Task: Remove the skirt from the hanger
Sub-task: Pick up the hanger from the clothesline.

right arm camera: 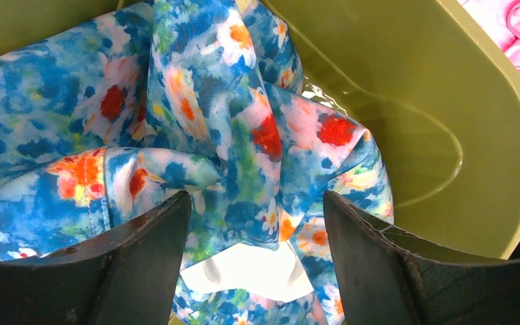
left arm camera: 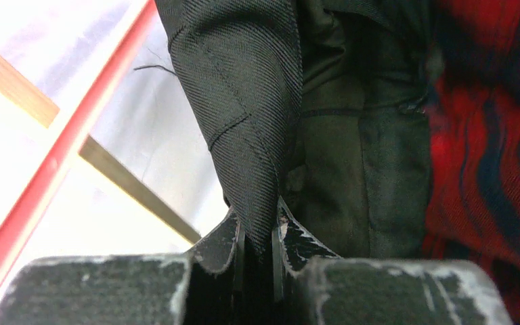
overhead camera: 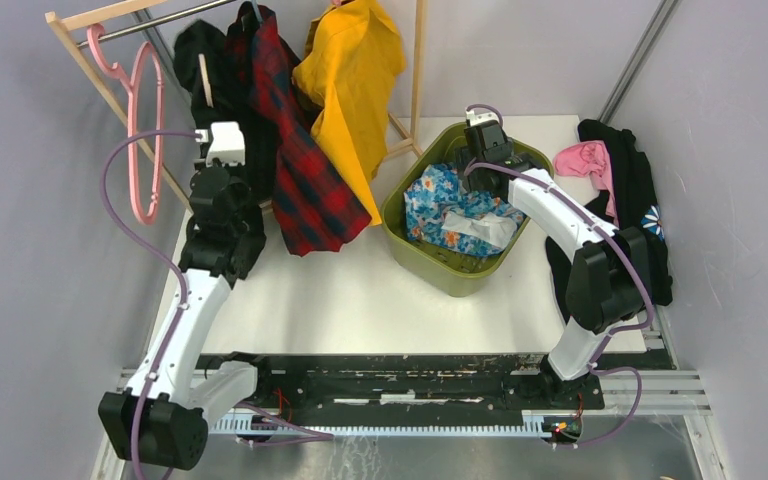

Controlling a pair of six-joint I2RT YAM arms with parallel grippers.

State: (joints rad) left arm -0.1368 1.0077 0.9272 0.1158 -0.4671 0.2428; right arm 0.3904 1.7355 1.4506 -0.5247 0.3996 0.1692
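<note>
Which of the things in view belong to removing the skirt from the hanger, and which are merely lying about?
In the job: black twill garment on the wooden rack; left gripper, shut on it.

Lying about: red-and-navy plaid garment; yellow garment; pink plastic hanger; olive-green plastic bin; blue floral cloth in it, under the open right gripper; pink cloth; black clothes.

We have little room on either side.
Our left gripper (left arm camera: 257,220), pinched on black fabric (left arm camera: 244,101), has plaid cloth (left arm camera: 487,135) close on its right; a pink hanger (left arm camera: 61,152) and a wooden rail (left arm camera: 135,189) cross the open space to its left. Under our right gripper (right arm camera: 256,203), jaws spread, floral cloth (right arm camera: 210,101) fills the gap; the bin wall (right arm camera: 447,81) blocks its right.
</note>
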